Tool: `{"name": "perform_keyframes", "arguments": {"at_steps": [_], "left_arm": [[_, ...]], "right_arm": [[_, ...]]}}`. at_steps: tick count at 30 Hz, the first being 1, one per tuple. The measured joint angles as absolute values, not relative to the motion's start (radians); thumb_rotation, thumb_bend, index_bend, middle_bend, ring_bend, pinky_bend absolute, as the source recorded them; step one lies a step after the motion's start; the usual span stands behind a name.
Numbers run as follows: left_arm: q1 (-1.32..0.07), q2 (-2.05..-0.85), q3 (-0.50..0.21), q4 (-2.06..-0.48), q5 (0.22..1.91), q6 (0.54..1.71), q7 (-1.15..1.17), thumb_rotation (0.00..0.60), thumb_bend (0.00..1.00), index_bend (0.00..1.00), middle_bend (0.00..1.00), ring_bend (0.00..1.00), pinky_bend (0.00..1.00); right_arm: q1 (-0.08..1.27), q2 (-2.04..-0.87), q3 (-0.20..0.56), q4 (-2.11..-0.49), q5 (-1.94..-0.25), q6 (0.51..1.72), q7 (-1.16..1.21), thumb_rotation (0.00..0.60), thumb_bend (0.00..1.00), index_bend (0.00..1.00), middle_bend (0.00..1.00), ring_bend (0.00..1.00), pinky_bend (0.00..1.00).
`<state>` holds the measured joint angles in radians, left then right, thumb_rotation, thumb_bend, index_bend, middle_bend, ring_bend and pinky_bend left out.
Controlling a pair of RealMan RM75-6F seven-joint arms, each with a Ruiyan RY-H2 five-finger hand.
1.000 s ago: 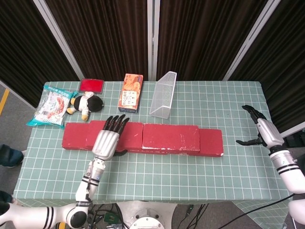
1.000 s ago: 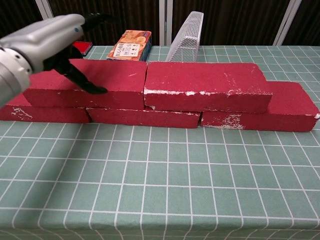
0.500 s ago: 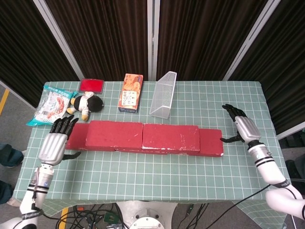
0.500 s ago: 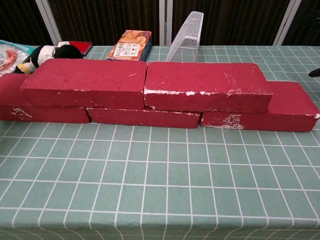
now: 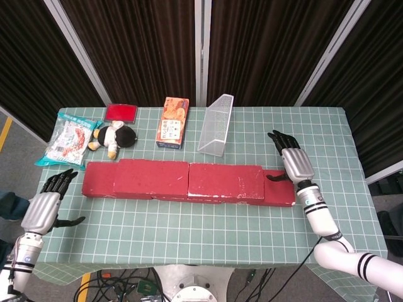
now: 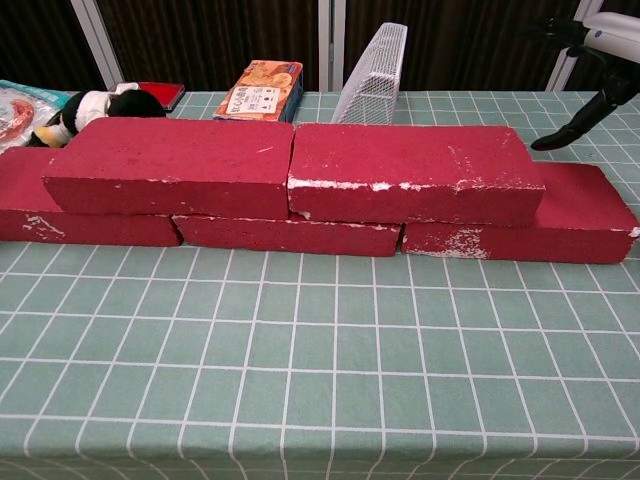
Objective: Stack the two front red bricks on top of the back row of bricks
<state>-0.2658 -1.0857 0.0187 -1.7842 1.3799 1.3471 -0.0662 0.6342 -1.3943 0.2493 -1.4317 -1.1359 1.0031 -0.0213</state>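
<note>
Two red bricks lie end to end on top of the lower row: the left top brick and the right top brick. The lower row of bricks shows below them, its ends sticking out at left and right. My right hand hovers open over the right end of the row, thumb pointing down towards it, holding nothing. My left hand hangs open over the table's left edge, well clear of the bricks, and does not show in the chest view.
Behind the bricks stand a white mesh basket, an orange box, a red flat tin, a black-and-white plush toy and a snack bag. The green gridded tablecloth lies in front.
My left hand has left the left top brick and drawn back to over the table's left edge. My right hand has moved in from the far right to above the row's right end.
</note>
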Motion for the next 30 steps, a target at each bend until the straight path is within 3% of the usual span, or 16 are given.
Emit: {"name": "perform_keyframes", "arguments": {"at_steps": [30], "left_arm": [[-0.228, -1.081, -0.007, -1.741, 1.396, 1.305, -0.130, 0.600, 0.01, 0.00, 0.00, 0.00, 0.00]], "right_arm": [[0.657, -1.428, 0.259, -1.447, -1.074, 0.978, -0.084, 0.600, 0.02, 0.00, 0.00, 0.00, 0.00]]}}
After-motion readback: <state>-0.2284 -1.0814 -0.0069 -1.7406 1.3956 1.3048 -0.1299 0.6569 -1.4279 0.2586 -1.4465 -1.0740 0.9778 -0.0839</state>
